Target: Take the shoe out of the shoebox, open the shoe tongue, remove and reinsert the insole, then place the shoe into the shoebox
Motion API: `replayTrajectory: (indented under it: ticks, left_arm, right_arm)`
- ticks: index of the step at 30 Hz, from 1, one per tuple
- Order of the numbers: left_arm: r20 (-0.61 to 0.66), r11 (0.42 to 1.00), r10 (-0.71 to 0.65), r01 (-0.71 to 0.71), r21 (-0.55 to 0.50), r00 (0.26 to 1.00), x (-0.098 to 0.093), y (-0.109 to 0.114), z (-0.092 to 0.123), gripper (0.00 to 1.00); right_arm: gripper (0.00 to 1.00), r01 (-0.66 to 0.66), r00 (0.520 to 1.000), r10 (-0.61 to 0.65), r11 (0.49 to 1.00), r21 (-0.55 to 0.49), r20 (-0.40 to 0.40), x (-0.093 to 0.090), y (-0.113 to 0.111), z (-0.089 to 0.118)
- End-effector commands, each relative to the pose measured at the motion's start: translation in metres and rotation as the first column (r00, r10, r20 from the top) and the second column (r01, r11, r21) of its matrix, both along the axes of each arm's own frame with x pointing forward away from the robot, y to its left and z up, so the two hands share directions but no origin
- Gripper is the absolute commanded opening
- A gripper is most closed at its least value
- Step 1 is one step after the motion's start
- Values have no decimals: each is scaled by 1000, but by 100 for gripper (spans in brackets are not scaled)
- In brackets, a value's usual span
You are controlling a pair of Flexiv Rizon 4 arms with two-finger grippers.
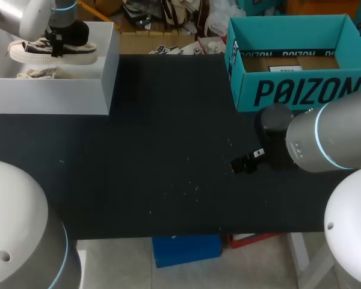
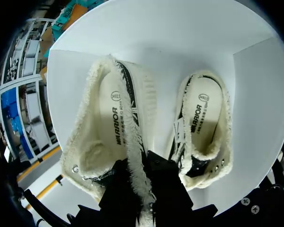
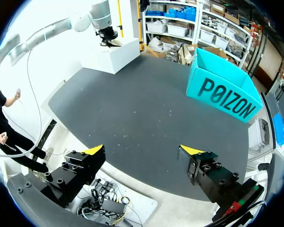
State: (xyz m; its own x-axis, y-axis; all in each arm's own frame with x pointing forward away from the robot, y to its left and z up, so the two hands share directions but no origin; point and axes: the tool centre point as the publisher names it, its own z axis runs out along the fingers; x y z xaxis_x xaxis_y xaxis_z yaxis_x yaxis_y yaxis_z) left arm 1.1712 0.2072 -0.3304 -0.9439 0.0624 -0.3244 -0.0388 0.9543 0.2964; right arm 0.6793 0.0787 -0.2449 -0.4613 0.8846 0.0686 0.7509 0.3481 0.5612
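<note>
A cream canvas shoe [image 1: 51, 51] with a fleecy lining hangs at the top of the white shoebox [image 1: 54, 90] at the table's back left. My left gripper [image 2: 144, 182] is shut on the shoe [image 2: 109, 137], pinching its fleecy collar edge between the black fingers; the yellow tips are hidden. A second matching shoe [image 2: 201, 127] lies in the box beside it, its insole showing. My right gripper [image 3: 142, 150] stands open and empty above the table's front right part, far from the shoes. From there the white shoebox [image 3: 116, 54] is at the far corner.
A teal open box [image 1: 289, 60] stands at the back right of the black table [image 1: 168, 150], with brown card inside. My right arm [image 1: 331, 138] hangs over the table just in front of it.
</note>
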Motion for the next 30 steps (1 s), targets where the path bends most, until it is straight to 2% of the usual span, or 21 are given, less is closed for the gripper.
replayTrajectory:
  ticks: [1,13,15,16,17,19,23,25,28,30]
  left_arm:
    - [10,1000,-18,18,10,1000,3,-1,-12,0]
    - [-15,1000,-2,2,0,1000,13,5,-37,0]
    - [-19,1000,1,-1,-5,1000,14,6,-40,11]
    - [-20,1000,1,-1,-5,1000,14,7,-40,11]
    - [-22,1000,2,-2,-7,1000,14,7,-40,19]
    - [-25,1000,8,-9,-15,1000,14,9,-38,49]
    - [-20,999,12,-12,-37,1000,12,9,-20,76]
    - [-20,999,14,-15,-39,1000,10,7,-7,70]
    - [-25,999,12,-13,-51,1000,5,3,13,76]
    - [-30,999,1,-2,-48,1000,0,-3,28,76]
  right_arm:
    - [100,2,1000,-2,1000,-2,1,0,2,-1]
    - [100,2,1000,-2,1000,-2,1,0,2,-1]
    - [100,2,1000,-2,1000,-2,1,0,2,-1]
    - [100,2,1000,-2,1000,-2,1,0,2,-1]
    - [100,2,1000,-2,1000,-2,1,0,2,-1]
    - [100,2,1000,-2,1000,-2,1,0,2,-1]
    - [100,2,1000,-2,1000,-2,1,0,2,-1]
    - [100,2,1000,-2,1000,-2,1,0,2,-1]
    - [100,2,1000,-2,1000,-2,1,0,2,-1]
    - [100,2,1000,-2,1000,-2,1,0,2,-1]
